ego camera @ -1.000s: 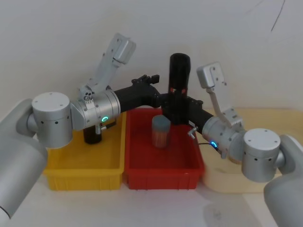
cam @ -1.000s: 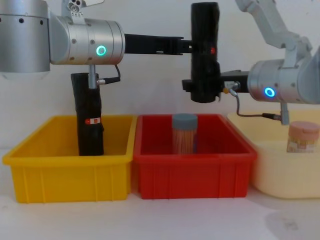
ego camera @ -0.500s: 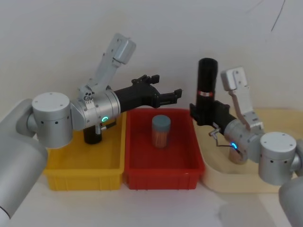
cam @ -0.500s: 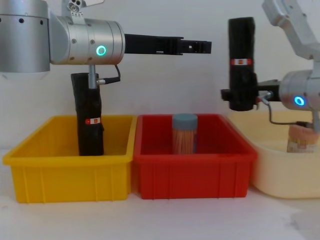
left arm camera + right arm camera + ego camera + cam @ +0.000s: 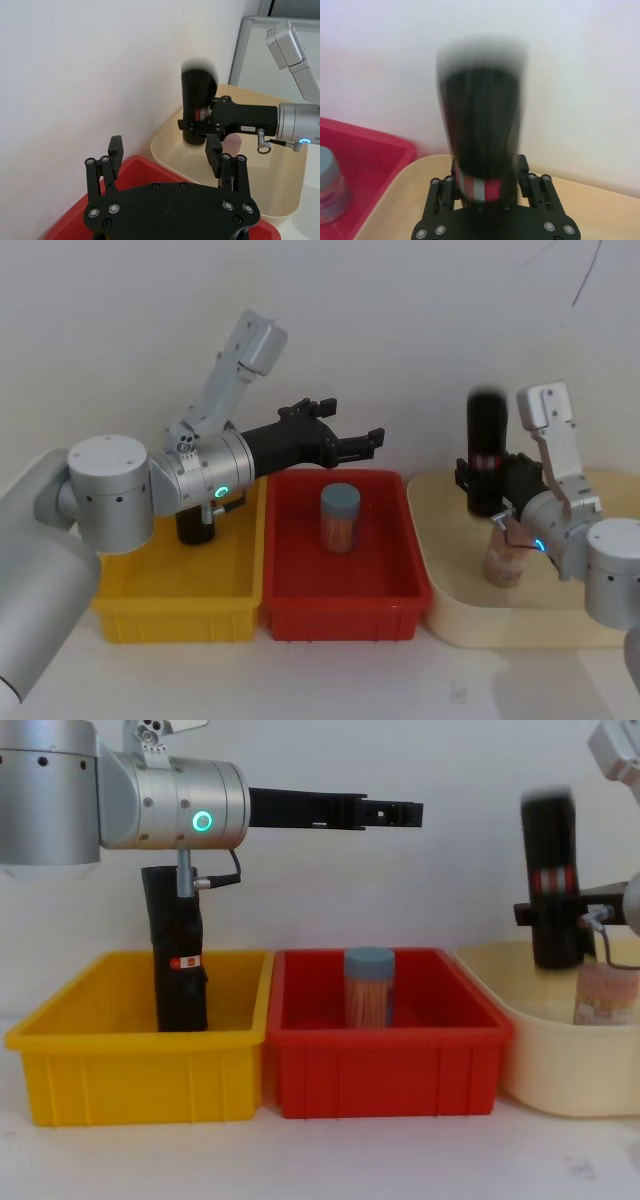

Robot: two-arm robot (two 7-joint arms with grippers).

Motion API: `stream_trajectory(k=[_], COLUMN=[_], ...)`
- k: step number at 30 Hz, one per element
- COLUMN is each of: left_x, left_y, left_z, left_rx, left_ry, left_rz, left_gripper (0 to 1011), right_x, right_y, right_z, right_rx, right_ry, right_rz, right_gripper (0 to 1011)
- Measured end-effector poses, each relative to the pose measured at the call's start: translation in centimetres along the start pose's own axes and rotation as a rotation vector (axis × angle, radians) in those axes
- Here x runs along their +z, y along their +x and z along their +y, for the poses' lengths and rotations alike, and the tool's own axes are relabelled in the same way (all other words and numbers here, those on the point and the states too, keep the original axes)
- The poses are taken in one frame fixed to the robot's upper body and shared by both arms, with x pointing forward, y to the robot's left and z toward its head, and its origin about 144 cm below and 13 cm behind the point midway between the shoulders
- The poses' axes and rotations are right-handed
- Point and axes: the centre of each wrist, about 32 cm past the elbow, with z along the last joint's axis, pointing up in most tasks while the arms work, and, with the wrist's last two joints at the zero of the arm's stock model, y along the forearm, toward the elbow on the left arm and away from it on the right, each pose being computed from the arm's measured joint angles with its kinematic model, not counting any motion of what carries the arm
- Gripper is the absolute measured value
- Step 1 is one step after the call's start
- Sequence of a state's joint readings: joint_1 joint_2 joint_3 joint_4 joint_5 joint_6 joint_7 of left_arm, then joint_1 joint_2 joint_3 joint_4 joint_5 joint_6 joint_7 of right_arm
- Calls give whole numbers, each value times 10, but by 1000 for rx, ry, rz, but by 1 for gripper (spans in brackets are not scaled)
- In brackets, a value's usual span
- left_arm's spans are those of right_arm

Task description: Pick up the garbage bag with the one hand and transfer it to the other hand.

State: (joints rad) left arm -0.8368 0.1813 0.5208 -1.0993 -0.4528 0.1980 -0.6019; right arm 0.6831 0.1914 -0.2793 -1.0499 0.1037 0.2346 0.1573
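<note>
The garbage bag (image 5: 487,451) stands upright in your right gripper (image 5: 489,484), being released above the cream tray (image 5: 455,618), while your left gripper (image 5: 366,440) hangs spread and empty over the red bin (image 5: 413,570); handover looks complete, so next comes the bag's fall into the tray.

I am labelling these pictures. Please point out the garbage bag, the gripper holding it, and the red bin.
garbage bag (image 5: 487,445), head view, middle of roll
right gripper (image 5: 552,912), chest view, fingers around roll
red bin (image 5: 385,1078), chest view, front wall
</note>
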Motion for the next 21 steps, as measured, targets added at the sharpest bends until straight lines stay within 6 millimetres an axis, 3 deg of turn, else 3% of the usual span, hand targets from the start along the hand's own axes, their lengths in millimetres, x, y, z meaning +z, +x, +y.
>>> stream_trajectory(k=[13, 21], left_x=[0, 0], left_y=[0, 0], left_z=[0, 0], left_rx=[0, 0], left_ry=[0, 0], left_rz=[0, 0], left_gripper=[1002, 1002], right_x=[-2, -2], right_y=[10, 13], right_z=[-3, -4], right_rx=[-44, -56], right_ry=[-18, -23], right_rz=[-11, -13], right_gripper=[983, 999])
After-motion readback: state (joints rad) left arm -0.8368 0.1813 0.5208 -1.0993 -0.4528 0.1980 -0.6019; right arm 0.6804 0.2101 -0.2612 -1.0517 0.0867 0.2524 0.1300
